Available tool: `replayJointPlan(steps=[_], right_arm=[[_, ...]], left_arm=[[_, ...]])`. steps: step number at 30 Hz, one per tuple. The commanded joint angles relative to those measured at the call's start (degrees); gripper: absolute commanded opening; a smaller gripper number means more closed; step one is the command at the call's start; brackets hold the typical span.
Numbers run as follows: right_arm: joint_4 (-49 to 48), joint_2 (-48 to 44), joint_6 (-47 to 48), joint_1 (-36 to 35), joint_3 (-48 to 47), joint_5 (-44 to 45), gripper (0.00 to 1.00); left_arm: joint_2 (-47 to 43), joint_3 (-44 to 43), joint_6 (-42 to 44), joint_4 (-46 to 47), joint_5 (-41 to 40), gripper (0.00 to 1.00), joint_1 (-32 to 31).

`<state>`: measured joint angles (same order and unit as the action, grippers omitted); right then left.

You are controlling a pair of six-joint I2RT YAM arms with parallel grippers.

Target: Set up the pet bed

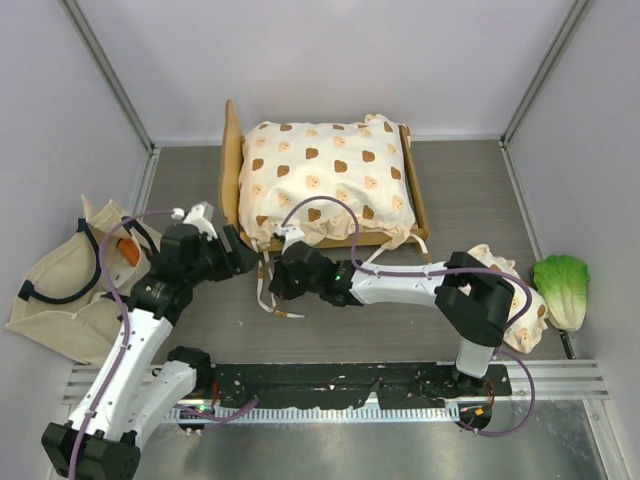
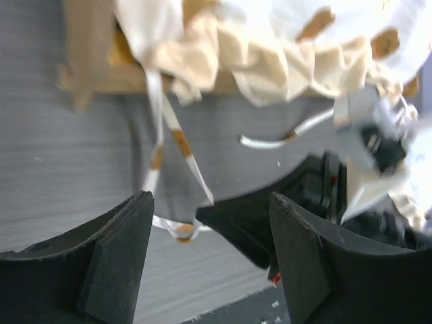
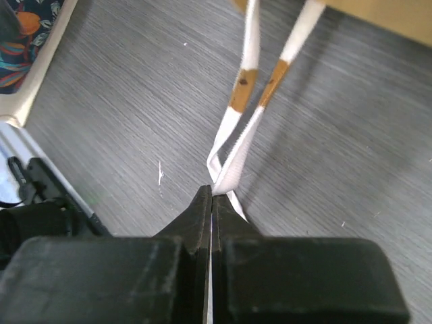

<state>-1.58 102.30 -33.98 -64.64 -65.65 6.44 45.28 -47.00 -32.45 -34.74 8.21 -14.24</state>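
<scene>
Light-wood bed (image 1: 232,150), cream cushion (image 1: 325,175) with brown bear print on the bed, white ties (image 3: 243,101) with brown patches at the bed's front, beige tote (image 1: 50,320) with black handles left of the bed, green lettuce (image 1: 562,290) right of the bed, grey wood-grain table (image 1: 470,190)

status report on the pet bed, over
Left gripper open, empty. Right gripper shut on tie strap. Cushion sits on pet bed. Bag and lettuce toy well aside.

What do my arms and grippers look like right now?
The left arm and right arm have white links and black joints, each with a purple cable. The left gripper has thick, curved black fingers; the right gripper has black fingers tapering to wedge tips.
</scene>
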Motion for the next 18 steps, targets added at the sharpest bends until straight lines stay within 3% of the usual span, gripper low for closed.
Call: replayJointPlan(steps=[1, 4, 10, 18], right_arm=[[-10.2, -3.6, -9.1, 3.2, 4.8, -13.3, 0.01], [-17.0, -4.2, -13.2, 6.5, 8.8, -17.9, 0.01], [-20.9, -4.6, -15.6, 10.6, 10.4, -23.3, 0.01], [-20.5, -5.2, -15.6, 13.0, 11.8, -26.0, 0.01]], left_arm=[[-4.5, 8.9, -10.9, 8.9, 11.8, 0.72, -3.3], [-6.0, 12.0, -13.3, 9.1, 5.7, 0.72, -8.8], [-6.2, 19.0, -16.3, 14.4, -1.7, 0.71, -17.6], [-3.0, 24.2, -13.3, 21.4, -5.7, 0.69, -20.7]])
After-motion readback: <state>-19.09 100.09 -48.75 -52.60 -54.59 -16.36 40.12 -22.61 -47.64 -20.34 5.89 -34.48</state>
